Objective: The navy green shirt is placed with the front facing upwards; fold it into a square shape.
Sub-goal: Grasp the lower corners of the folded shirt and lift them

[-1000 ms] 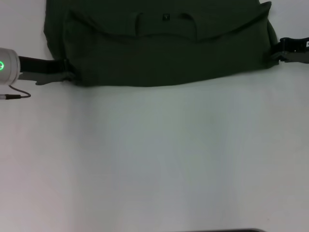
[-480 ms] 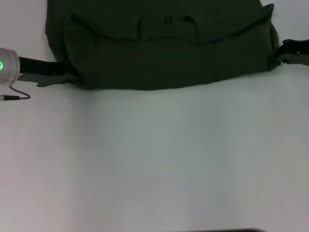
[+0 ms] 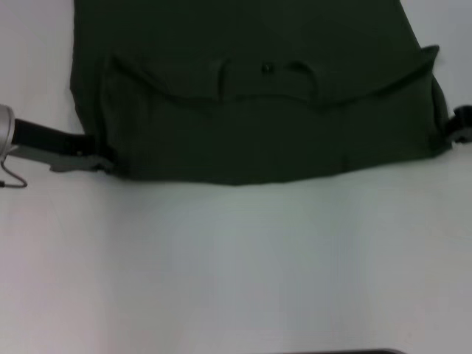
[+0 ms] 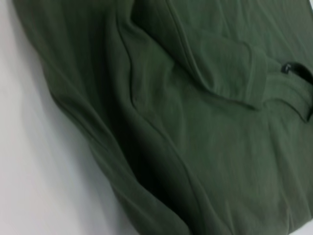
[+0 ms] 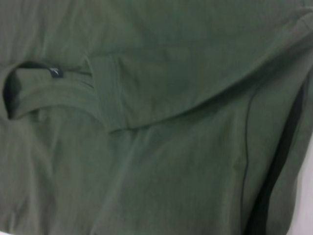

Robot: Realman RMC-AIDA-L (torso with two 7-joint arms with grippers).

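The navy green shirt (image 3: pixel 258 133) lies across the far part of the white table (image 3: pixel 243 265), doubled over so that a folded flap covers its near half. Its round neck with a small dark label (image 3: pixel 267 68) shows near the flap's upper edge. My left gripper (image 3: pixel 103 158) is shut on the shirt's near left corner. My right gripper (image 3: pixel 453 129) holds the near right corner at the picture's edge, mostly out of view. Both wrist views are filled with olive cloth (image 4: pixel 195 122) (image 5: pixel 161 122), the neck opening (image 5: pixel 19 88) and the folded sleeve edges.
White tabletop stretches from the shirt's near edge toward me. A thin cable (image 3: pixel 11 181) hangs from the left arm near the left border. A dark strip (image 3: pixel 339 352) shows at the very bottom of the head view.
Both grippers have pulled toward me with the shirt's corners. The whole shirt has slid nearer across the table, and the right gripper has moved outward to the picture's edge.
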